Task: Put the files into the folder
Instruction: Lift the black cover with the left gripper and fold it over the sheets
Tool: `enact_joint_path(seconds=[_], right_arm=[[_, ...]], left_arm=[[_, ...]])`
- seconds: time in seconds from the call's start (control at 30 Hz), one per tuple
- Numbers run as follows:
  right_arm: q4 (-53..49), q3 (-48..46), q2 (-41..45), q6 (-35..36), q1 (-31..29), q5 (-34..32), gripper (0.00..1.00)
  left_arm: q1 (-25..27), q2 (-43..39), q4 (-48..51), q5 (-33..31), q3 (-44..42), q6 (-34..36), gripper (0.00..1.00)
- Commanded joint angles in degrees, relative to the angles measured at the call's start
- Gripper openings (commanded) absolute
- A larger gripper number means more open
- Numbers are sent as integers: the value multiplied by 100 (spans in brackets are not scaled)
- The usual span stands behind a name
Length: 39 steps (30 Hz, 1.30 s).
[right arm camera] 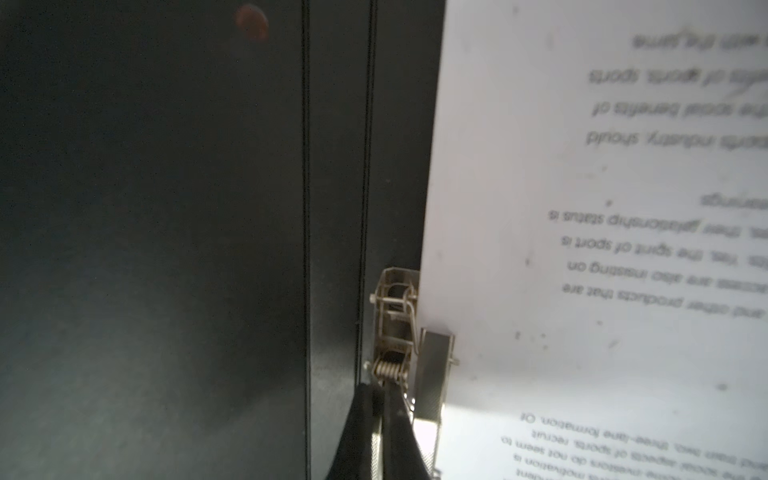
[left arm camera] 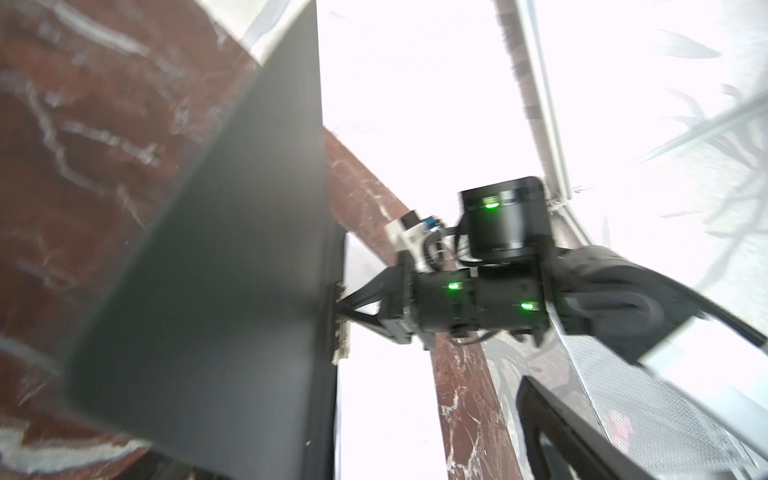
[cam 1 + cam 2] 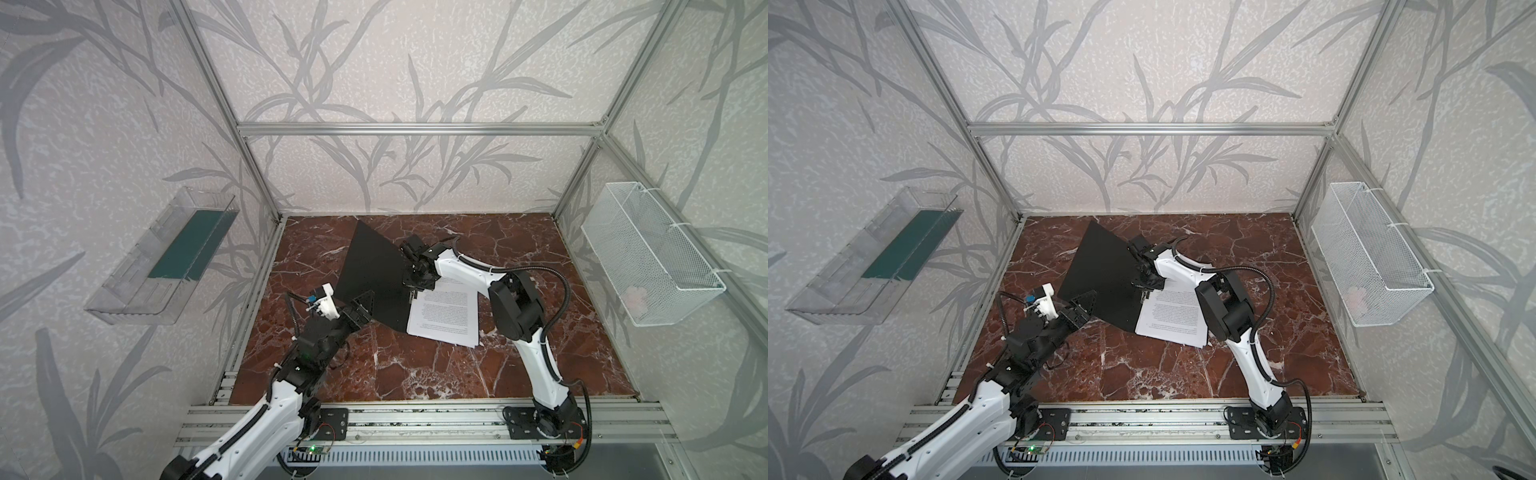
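Note folder (image 3: pixel 388 309) open on table (image 3: pixel 415 374), left cover (image 3: pixel 370 266) tilted up, files (image 3: pixel 444 316) lying on right half. Observe right gripper (image 1: pixel 380 399) closed, tips at metal spine clip (image 1: pixel 395 324); left gripper (image 3: pixel 362 311) spread wide beside cover's near corner.

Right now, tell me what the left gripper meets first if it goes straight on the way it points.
Most likely the raised black cover of the folder: the open left gripper points at its near edge. The gap between them is unclear.

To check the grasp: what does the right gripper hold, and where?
The right gripper appears shut on the metal clip of the folder, at the clip's spring end.
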<state>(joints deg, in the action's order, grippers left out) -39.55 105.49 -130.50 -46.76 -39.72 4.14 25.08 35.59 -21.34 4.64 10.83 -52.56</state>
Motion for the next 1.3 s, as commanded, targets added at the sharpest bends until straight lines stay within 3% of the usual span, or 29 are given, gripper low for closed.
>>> enact_joint_path(seconds=[0.0,0.17,0.47,0.6,0.73,0.77,1.07,1.27], right_arm=[[274,-49,107,66,-35,237,0],[535,-125,70,44,-101,416,0],[755,31,-43,53,-194,612,22],[757,90,128,177,-147,630,48],[824,76,347,364,5,906,93],[779,62,420,383,51,895,99],[636,-673,1583,609,684,594,99],[1167,-1885,2817,798,1541,1058,99]], left_arm=[[23,-290,814,352,230,445,99],[78,-316,860,902,426,485,99],[484,-353,1432,1172,1098,634,99],[723,-56,1352,1207,1304,691,99],[986,284,1260,1188,1541,823,99],[1055,383,1223,1176,1593,846,99],[1542,1395,1146,1024,2243,1180,99],[1752,2566,894,1132,2913,1321,99]])
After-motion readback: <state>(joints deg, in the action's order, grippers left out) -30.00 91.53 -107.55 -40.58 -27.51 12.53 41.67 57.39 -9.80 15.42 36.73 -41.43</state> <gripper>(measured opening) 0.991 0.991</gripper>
